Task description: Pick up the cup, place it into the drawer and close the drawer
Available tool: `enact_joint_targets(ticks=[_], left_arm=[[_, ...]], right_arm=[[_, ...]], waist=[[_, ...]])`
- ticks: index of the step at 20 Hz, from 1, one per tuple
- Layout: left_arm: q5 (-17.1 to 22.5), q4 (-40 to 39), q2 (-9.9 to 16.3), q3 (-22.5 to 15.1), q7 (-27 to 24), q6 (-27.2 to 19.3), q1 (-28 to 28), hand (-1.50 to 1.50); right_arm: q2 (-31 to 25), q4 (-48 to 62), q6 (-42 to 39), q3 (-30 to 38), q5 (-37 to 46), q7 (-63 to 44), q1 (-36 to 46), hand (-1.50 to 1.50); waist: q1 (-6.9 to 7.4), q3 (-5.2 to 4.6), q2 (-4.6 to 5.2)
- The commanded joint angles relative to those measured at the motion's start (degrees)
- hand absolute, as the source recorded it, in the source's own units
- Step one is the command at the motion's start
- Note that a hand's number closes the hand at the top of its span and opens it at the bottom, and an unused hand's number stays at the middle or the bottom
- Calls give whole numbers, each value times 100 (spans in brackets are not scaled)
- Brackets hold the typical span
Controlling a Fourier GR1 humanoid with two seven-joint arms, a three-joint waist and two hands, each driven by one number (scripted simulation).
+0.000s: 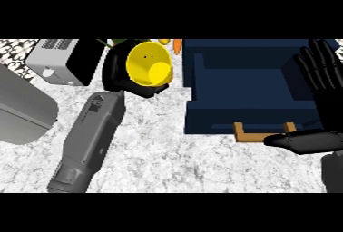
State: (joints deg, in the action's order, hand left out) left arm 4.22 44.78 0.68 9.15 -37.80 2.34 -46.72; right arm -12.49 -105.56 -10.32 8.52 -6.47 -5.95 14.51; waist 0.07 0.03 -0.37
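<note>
A marbled counter (167, 158) lies in front. At its right edge the blue drawer (248, 86) stands open. The right hand (321, 104) rests there, fingers straight. The left hand (130, 79) curls around the yellow cup (149, 63), just beside the drawer's left wall.

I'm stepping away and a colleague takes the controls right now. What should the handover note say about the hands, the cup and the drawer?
Left hand: curled round the yellow cup, holding it tilted above the counter, left of the drawer; the cup's opening faces the head view.
Right hand: open, fingers straight, at the right side of the drawer, thumb near the wooden handle.
Dark blue drawer: open, nothing visible inside.
Done: cup picked up.
Left: carry the cup right, over the drawer, set it inside, let go, then push the drawer shut.
</note>
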Motion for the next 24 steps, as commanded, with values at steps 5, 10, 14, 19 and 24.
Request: enact_joint_targets(ticks=[5, 10, 14, 19, 24], left_arm=[[150, 304, -62, -394, 1783, -987, -1626, 150], [580, -751, -68, -1009, 2095, -1829, -2421, 150], [936, -1440, -68, -1590, 2336, -2248, -2765, 150], [1180, -2265, -68, -2015, 2311, -2438, -2961, 150], [1333, -2640, -68, -2532, 2587, -1922, -2932, 150]], right_arm=[[-103, 35, -130, 93, 51, 257, -183, -150], [-16, 247, 34, 44, 31, 60, 337, -150], [-63, 19, -112, 90, -190, -5, 249, -150], [32, 356, -65, -36, -58, 141, 518, -150], [66, 225, -187, -210, -54, 188, 485, -150]], waist=[[-89, 2, 32], [-201, 0, 72], [-413, 4, 94], [-547, 7, 160], [-827, 8, 210]])
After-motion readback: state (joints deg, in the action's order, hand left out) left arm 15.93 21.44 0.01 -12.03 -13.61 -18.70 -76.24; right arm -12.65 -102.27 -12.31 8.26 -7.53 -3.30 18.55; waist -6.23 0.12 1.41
